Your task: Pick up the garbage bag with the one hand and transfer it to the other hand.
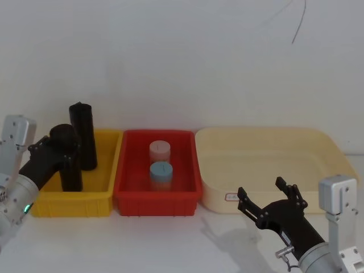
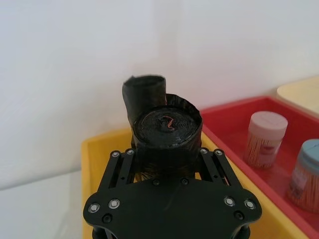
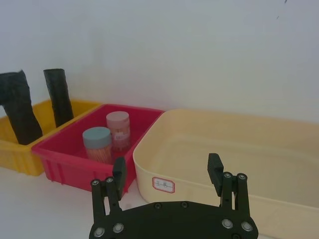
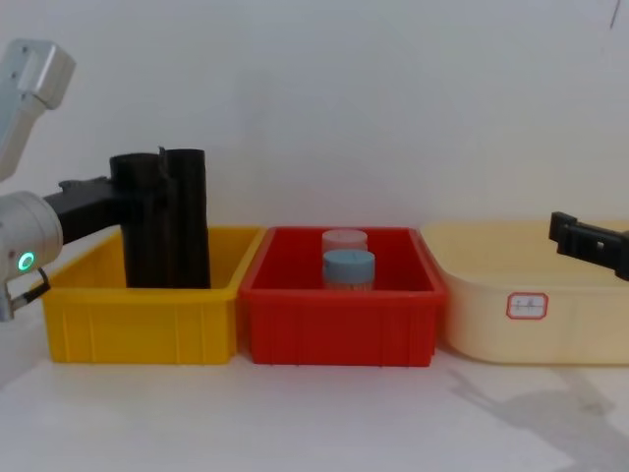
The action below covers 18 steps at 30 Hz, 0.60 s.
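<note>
Two black rolls stand upright in the yellow bin [image 1: 68, 203]. The nearer one is the garbage bag [image 1: 71, 173] [image 2: 167, 127] [image 4: 143, 236] [image 3: 18, 109]. My left gripper [image 1: 59, 143] reaches in from the left at the roll's top, and its fingers [image 2: 121, 167] press on both sides of the roll, shut on it. The twin roll [image 1: 84, 133] [image 2: 144, 94] [image 4: 187, 216] stands just behind it. My right gripper [image 1: 270, 199] [image 3: 167, 172] hovers open and empty before the cream tub [image 1: 267, 136], far from the rolls.
A red bin [image 1: 156, 202] sits between the yellow bin and the cream tub, holding a pink-lidded jar [image 1: 160, 151] and a blue-lidded jar [image 1: 161, 172]. A white wall stands close behind the bins. Bare white tabletop lies in front of them.
</note>
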Each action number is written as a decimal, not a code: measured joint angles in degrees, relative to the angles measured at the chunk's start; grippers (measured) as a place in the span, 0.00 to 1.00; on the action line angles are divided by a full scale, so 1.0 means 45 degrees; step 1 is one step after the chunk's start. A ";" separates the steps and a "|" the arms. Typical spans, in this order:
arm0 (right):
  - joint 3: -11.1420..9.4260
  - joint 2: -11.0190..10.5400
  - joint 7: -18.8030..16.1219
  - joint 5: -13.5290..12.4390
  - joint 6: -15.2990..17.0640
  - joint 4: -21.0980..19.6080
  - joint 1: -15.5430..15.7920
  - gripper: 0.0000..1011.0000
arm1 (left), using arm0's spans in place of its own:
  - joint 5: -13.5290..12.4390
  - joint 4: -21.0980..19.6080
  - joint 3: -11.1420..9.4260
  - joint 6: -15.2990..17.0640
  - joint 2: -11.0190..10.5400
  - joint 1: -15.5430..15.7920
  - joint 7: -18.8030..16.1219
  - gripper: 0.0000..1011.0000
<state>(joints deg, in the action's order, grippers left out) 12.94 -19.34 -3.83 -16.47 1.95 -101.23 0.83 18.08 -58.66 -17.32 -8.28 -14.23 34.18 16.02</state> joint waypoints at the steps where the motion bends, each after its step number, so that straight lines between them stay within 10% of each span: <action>1: -0.0001 0.0000 0.0000 0.0000 0.0000 0.0000 0.0000 0.99 | 0.0002 -0.0096 0.0025 -0.0015 -0.0018 -0.0064 -0.0014 0.50; 18: 0.0000 0.0000 0.0000 0.0000 0.0000 0.0000 0.0001 0.99 | 0.0655 -0.3110 0.0491 -0.0754 -0.0431 -0.1301 0.0899 0.48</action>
<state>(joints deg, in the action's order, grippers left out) 12.94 -19.34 -3.83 -16.47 1.95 -101.23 0.84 21.03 -72.65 -15.11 -11.68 -16.17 28.33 20.06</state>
